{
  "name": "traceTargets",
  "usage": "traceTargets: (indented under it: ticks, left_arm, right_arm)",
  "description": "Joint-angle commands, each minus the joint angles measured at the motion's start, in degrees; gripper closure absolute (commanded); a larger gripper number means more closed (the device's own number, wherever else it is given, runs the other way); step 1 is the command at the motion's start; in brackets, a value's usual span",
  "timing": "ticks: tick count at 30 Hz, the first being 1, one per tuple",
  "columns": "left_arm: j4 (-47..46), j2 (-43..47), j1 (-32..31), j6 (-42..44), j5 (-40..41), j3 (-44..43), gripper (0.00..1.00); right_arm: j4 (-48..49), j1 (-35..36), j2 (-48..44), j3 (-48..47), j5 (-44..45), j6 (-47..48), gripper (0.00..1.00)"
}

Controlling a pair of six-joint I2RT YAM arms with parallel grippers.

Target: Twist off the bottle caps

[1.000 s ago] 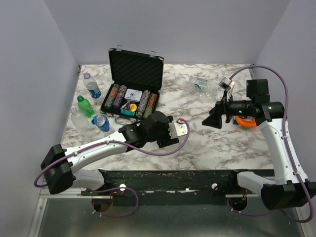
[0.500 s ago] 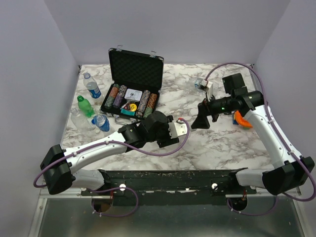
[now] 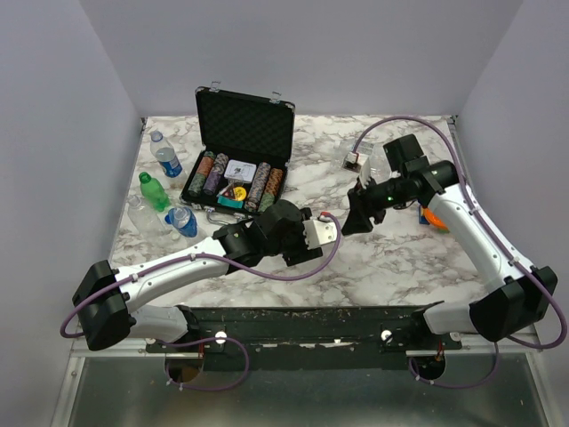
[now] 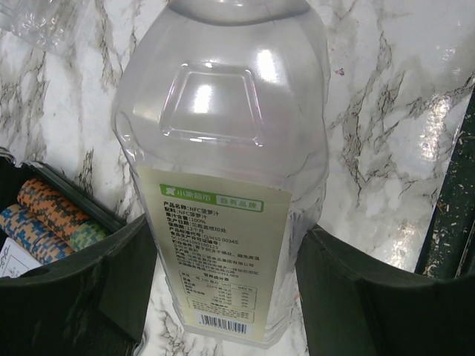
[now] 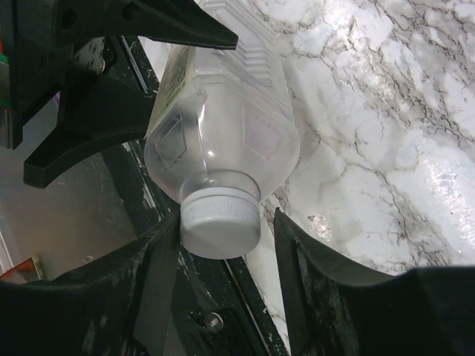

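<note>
My left gripper (image 4: 223,297) is shut on a clear bottle (image 4: 223,148) with a pale label, holding it level above the table's middle (image 3: 322,234). Its white cap (image 5: 220,222) points toward the right arm. My right gripper (image 5: 225,222) straddles that cap, still open. One finger (image 5: 159,274) lies against the cap's side, and a thin gap shows between the cap and the other finger (image 5: 297,267). In the top view the right gripper (image 3: 356,221) meets the bottle's end. Other bottles lie at the left: a blue-labelled one (image 3: 166,160), a green one (image 3: 153,192) and another blue one (image 3: 182,221).
An open black chip case (image 3: 236,169) with striped chips stands behind the left arm. A clear bottle (image 3: 375,160) lies at the back right near the right arm's wrist. An orange object (image 3: 436,218) sits beside the right forearm. The black front rail (image 3: 311,325) runs below.
The right arm swung left and down to the held bottle's cap, and its jaws narrowed around it. The left arm and its bottle stayed still.
</note>
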State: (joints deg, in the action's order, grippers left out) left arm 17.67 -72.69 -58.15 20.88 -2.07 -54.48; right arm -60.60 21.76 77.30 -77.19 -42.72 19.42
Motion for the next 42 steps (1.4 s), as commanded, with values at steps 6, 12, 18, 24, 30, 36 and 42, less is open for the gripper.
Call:
traceTargets:
  ticks: [6, 12, 18, 24, 30, 36, 42]
  left_arm:
    - [-1.1, 0.5, -0.3, -0.8, -0.6, -1.0, 1.0]
    - [1.7, 1.6, 1.0, 1.6, -14.3, -1.4, 1.0]
    - [5.8, 1.6, 5.6, 3.6, -38.0, -3.6, 1.0]
    - [10.9, -6.4, 10.9, 1.3, -58.8, -10.5, 1.0]
    - [14.4, -9.8, 10.9, 2.2, -55.4, -13.5, 1.0]
    - [13.1, -6.8, 10.4, 2.7, -42.0, -10.9, 1.0]
    - [10.1, -2.6, 7.5, 1.8, -27.1, -6.3, 1.0]
  right_arm:
    - [-5.8, 1.4, 0.8, -2.9, -1.3, 5.7, 0.76]
    - [-13.7, 1.7, -0.7, -4.7, -5.9, 21.9, 0.84]
    - [-18.2, 1.8, -6.2, -3.2, -7.9, 43.0, 0.84]
    - [-15.1, 1.8, -11.8, -0.2, -7.3, 52.6, 0.84]
    - [-11.7, 1.8, -14.3, 2.1, -5.7, 51.9, 0.84]
    - [-5.5, 1.8, -14.9, 2.7, -3.6, 40.8, 0.77]
    - [-3.3, 0.7, -12.6, -1.1, -4.2, 28.5, 0.23]
